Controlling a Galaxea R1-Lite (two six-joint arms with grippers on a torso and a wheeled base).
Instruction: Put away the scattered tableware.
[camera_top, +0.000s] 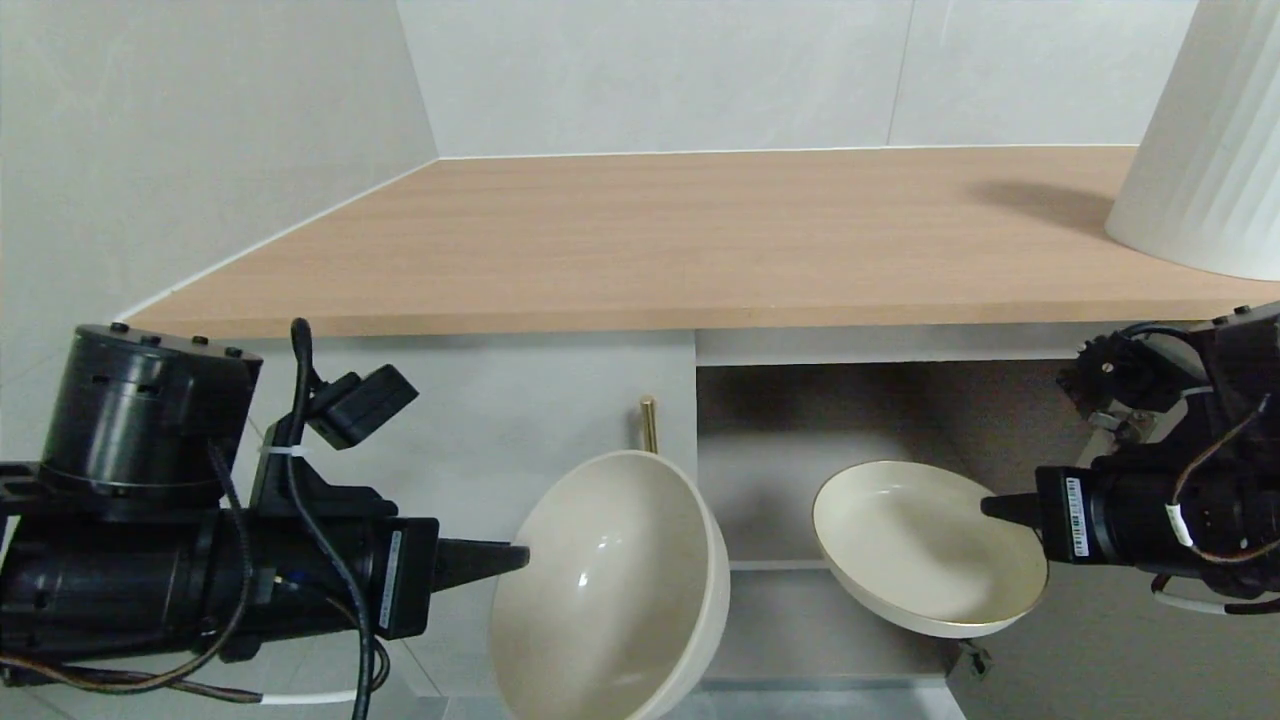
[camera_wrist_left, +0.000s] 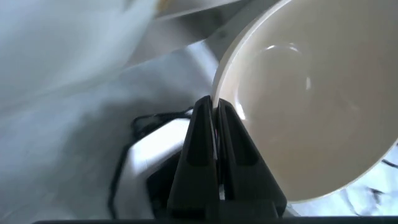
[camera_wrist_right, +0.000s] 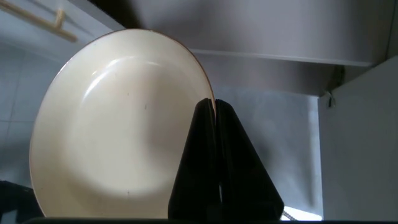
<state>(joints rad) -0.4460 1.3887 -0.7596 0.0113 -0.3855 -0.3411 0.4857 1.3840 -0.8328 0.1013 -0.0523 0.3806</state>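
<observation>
Below the wooden worktop (camera_top: 700, 240) and its front edge, before the open cabinet (camera_top: 800, 420), my left gripper (camera_top: 520, 557) clamps a deep cream bowl (camera_top: 610, 590) by its rim and my right gripper (camera_top: 986, 506) a shallow plate (camera_top: 905, 545) likewise; both look glazed, stiff, slippery and breakable, so a firm rim pinch suits.

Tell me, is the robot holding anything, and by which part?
Yes, two things. The left gripper pinches the deep bowl by its rim; the right gripper pinches the shallow plate by its rim.
</observation>
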